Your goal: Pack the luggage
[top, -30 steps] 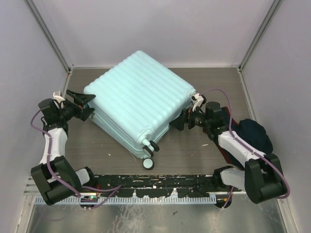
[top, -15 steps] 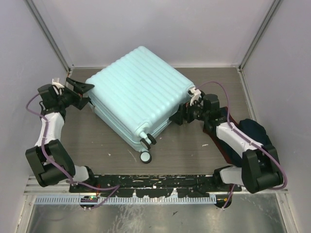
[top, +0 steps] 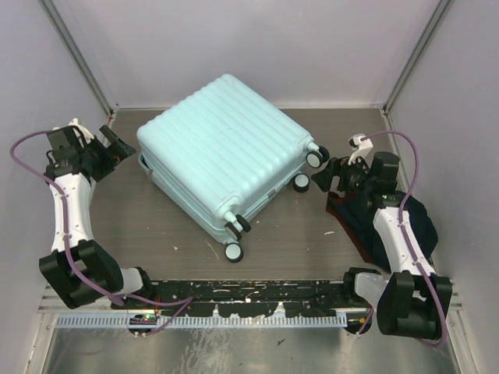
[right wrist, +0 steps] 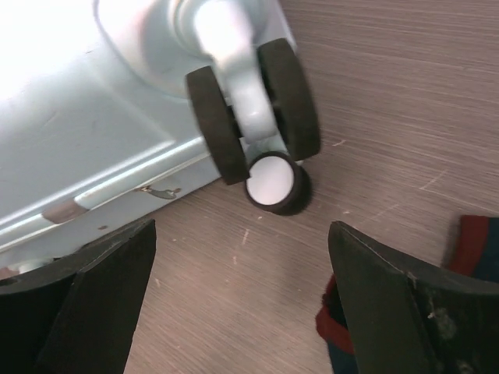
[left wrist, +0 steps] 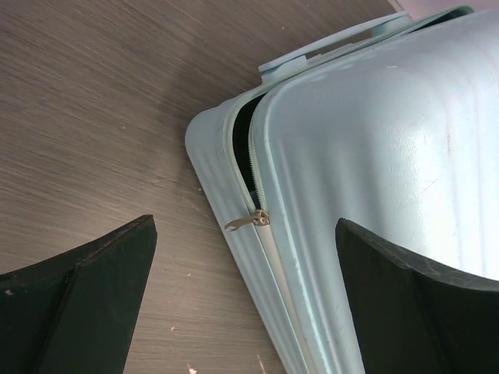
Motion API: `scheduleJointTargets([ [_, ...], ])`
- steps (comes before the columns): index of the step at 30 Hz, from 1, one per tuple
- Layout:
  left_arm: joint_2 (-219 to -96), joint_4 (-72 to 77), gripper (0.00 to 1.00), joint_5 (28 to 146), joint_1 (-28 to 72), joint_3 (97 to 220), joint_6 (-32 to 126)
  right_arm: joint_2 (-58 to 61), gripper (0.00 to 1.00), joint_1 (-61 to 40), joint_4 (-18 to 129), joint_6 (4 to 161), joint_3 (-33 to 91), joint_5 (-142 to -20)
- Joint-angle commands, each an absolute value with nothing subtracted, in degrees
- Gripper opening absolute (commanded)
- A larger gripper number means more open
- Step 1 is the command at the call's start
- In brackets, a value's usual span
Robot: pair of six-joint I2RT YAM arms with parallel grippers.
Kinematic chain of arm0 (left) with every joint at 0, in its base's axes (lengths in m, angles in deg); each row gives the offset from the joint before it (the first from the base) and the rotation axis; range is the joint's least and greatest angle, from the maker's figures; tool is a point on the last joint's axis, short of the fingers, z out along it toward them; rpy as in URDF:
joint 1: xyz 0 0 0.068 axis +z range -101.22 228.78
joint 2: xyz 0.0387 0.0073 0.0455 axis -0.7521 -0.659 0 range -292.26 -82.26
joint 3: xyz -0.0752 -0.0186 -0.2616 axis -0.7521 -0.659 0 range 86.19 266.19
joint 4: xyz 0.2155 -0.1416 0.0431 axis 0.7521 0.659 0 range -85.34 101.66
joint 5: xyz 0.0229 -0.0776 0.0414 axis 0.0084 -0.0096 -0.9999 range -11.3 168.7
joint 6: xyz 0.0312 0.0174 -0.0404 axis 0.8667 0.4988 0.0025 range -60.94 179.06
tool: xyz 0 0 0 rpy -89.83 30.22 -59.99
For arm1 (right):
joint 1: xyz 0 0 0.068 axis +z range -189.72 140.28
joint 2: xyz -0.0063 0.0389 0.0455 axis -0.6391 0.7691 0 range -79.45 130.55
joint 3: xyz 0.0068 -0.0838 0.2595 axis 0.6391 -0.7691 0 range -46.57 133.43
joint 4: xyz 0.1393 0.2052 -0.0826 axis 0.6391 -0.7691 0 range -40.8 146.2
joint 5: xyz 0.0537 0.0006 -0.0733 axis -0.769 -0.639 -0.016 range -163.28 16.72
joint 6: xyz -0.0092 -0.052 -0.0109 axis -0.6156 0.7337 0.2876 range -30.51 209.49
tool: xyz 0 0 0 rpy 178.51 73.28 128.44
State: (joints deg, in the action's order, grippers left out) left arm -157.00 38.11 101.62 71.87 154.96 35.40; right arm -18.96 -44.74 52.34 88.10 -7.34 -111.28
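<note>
Mint-blue and ribbed, the large hard-shell suitcase (top: 222, 152) lies flat and cornerwise in the middle of the brown wood-grain bench (top: 296, 241), lid down on its base. From above, the left gripper (top: 109, 149) hangs just beside the case's left corner with its jaws spread wide and nothing between them. The right gripper (top: 322, 176) sits near the dark wheels (top: 314, 158) at the opposite corner, equally wide and empty. A navy and red cloth (top: 409, 218) lies on the bench under the right arm, outside the case.

At the left wrist, a small silver zip pull (left wrist: 248, 222) hangs between the black fingers (left wrist: 86, 300). Above it the two shells gape a little, showing a dark slit.

At the right wrist, the paired wheels (right wrist: 249, 109), a lower wheel with a white hub (right wrist: 273, 183), the case side with another small zip pull and the edge of the cloth (right wrist: 468, 249) show.

I judge the seam is the job now, whether to open the lid for the cloth or to run it shut. Either way, the left gripper should come straight down onto the pull and pinch only that tab, not the shell lip. The right would do well to steady the wheel end, since the case could slide.
</note>
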Motion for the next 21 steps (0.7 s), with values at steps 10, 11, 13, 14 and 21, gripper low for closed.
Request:
scheduleJointTargets([
  [10,-157.2,37.3,0.98,99.8,72.0,158.7,37.0,0.9,0.97,-47.2,41.4,106.2,15.0,-117.4],
  [11,-157.4,37.3,0.98,99.4,72.0,159.0,37.0,2.4,0.96,-47.0,39.8,107.6,16.8,-118.9],
  [13,-157.9,37.4,0.98,98.4,72.0,159.6,37.0,5.1,0.92,-45.8,36.1,111.1,21.0,-121.6],
  [14,-158.2,37.5,0.98,98.2,72.1,159.8,36.9,6.3,0.91,-45.0,33.9,112.6,22.9,-122.5],
  [21,-159.7,37.1,0.98,97.8,73.0,161.1,35.6,11.0,0.65,-39.8,28.3,117.2,28.8,-120.4],
])
